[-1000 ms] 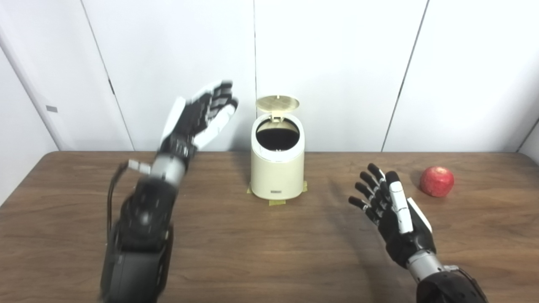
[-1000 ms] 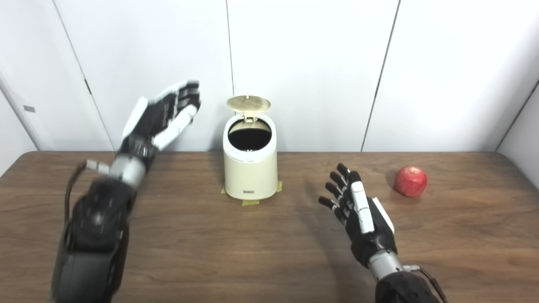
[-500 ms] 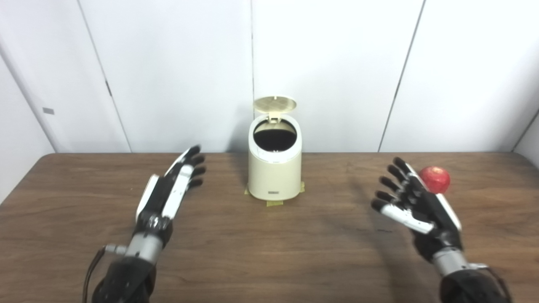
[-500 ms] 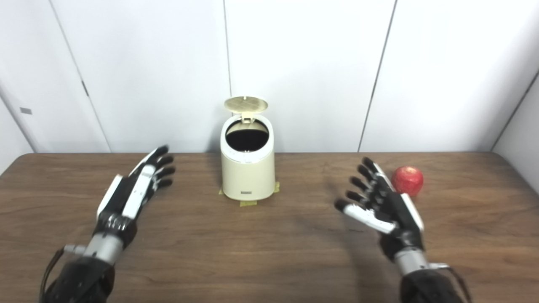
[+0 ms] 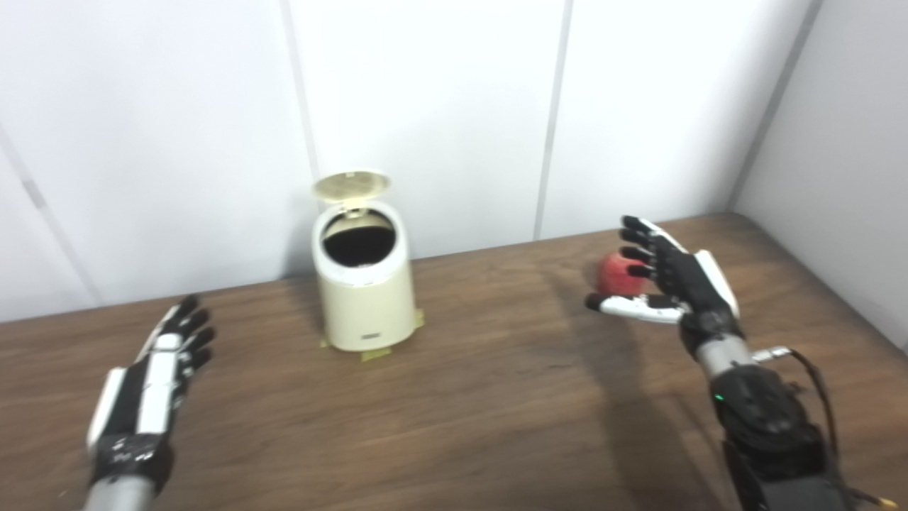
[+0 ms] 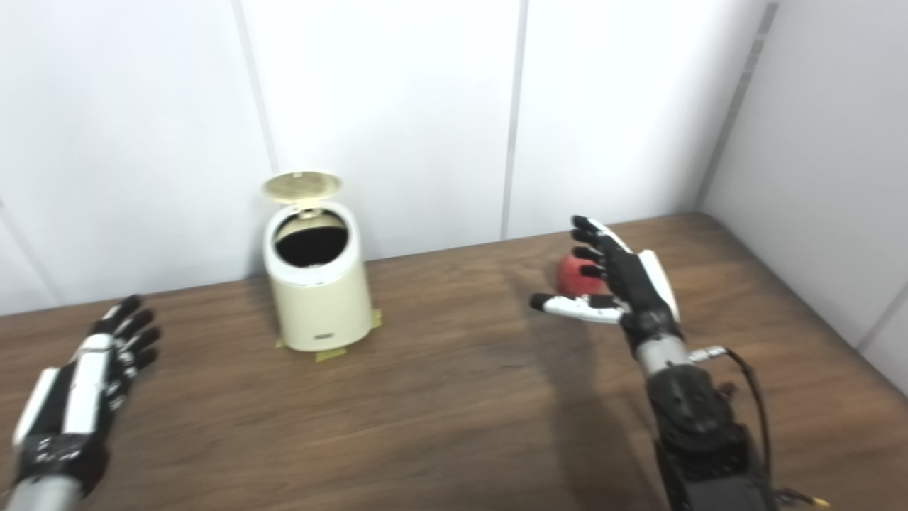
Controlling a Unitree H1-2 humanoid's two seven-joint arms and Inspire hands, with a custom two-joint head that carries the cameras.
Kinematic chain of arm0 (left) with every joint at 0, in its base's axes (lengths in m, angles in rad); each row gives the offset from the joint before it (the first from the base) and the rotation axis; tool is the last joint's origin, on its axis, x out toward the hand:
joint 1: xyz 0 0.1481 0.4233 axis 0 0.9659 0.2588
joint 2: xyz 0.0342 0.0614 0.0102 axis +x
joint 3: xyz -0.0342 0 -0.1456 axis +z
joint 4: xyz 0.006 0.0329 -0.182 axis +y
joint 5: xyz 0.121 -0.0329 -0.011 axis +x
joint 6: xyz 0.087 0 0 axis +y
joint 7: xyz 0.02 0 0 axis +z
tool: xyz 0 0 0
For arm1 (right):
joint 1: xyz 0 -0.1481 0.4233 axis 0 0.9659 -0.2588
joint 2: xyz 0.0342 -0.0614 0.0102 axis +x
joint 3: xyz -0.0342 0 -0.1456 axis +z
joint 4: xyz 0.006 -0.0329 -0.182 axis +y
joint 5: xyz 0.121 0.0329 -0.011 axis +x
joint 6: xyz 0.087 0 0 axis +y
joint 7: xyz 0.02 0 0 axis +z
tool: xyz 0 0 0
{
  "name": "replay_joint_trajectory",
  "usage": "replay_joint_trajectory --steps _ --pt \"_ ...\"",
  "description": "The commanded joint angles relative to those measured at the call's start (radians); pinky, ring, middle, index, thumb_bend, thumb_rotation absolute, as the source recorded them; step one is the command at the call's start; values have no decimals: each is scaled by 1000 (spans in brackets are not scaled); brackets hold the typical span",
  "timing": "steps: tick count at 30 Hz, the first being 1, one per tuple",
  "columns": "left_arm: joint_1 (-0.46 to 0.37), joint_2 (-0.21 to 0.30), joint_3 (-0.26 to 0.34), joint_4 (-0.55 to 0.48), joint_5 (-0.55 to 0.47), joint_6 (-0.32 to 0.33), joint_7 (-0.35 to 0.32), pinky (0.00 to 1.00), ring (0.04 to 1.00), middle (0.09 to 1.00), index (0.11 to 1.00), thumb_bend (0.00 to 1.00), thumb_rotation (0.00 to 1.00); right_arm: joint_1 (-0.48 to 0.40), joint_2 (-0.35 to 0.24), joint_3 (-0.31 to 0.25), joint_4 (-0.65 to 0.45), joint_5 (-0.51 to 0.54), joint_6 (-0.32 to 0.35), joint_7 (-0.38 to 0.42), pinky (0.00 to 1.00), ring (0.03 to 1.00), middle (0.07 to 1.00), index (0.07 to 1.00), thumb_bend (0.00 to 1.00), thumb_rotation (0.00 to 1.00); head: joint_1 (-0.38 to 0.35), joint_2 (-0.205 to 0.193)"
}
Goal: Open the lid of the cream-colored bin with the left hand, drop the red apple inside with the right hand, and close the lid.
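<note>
Cream-colored bin point(image 5: 363, 291) stands on the wooden table point(image 5: 454, 397) with its lid point(image 5: 352, 184) up. The red apple point(image 5: 618, 275) lies behind the right hand point(image 5: 667, 280), whose fingers are spread and hold nothing. The left hand point(image 5: 152, 376) is open, well apart from the bin.

Pretty bright, even overhead light, walls nearly washed out. Whole shot is soft with motion blur, tilted too. Right hand point(image 5: 670, 284) throws a soft shadow toward 7 o'clock across the table point(image 5: 461, 419).
</note>
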Motion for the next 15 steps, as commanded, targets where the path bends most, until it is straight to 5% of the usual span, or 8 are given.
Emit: replay_joint_trajectory --steps 1,9,15 --pt "-41 19 6 -12 -21 -10 3 911 904 932 959 300 1000 -62 -4 -15 6 -20 -36 -29 784 837 880 868 781 111 -3 0" --pt "-28 42 23 -22 -88 1 -4 928 916 946 967 343 1000 -134 -52 44 119 -147 -61 -46 769 853 879 881 811 39 -15 -17" --pt "-14 45 17 -72 -161 42 28 966 950 962 997 307 1000 -198 -150 156 188 -314 -113 -36 814 889 917 908 874 49 -16 -20"
